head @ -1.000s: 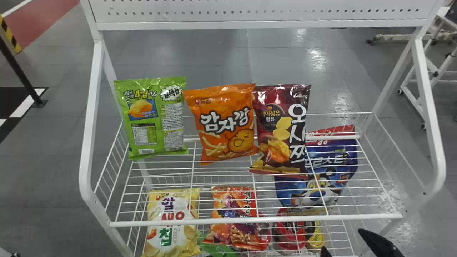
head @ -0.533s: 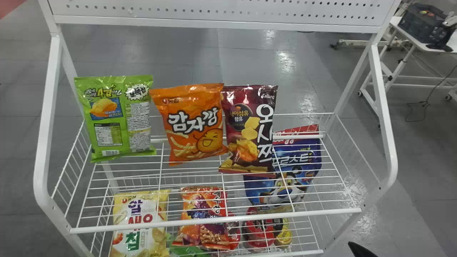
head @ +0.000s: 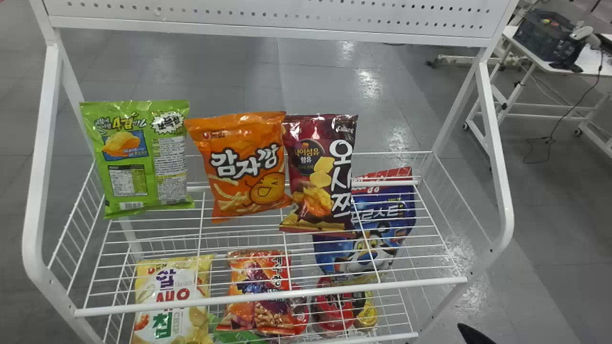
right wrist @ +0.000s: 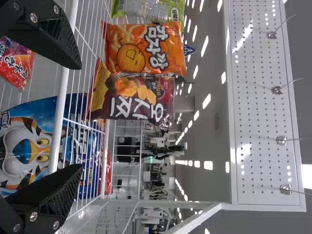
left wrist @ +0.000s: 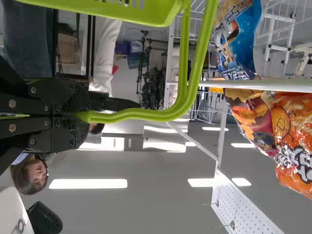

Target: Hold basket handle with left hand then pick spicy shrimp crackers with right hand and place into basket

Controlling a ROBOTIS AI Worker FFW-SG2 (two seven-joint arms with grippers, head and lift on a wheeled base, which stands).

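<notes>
The spicy shrimp crackers [head: 260,291], a red-orange packet, were in the lower level of the white wire rack [head: 52,157], seen through the bars of the shelf above. A yellow bag [head: 167,301] was beside them on the robot's left, some red tubs [head: 334,306] on its right, and a green packet [head: 239,337] showed at their lower edge.

The right gripper [head: 473,334] was at the bottom edge of the head view, with the crackers well apart from it, farther toward the robot's left. In the right wrist view, the right gripper [right wrist: 81,117] had its fingers wide apart. The crackers showed partly in the gap between them, next to the finger on the robot's left, while a blue cereal bag [right wrist: 29,146] showed beyond the gap.

The left gripper [left wrist: 83,117] had its fingers clamped on the green handle [left wrist: 146,113] of the basket [left wrist: 107,9].

Over the rack's upper shelf, a green bag [head: 138,157], an orange bag [head: 244,165] and a maroon bag [head: 318,174] were upright in a row, left to right, the orange one touching the maroon one.
</notes>
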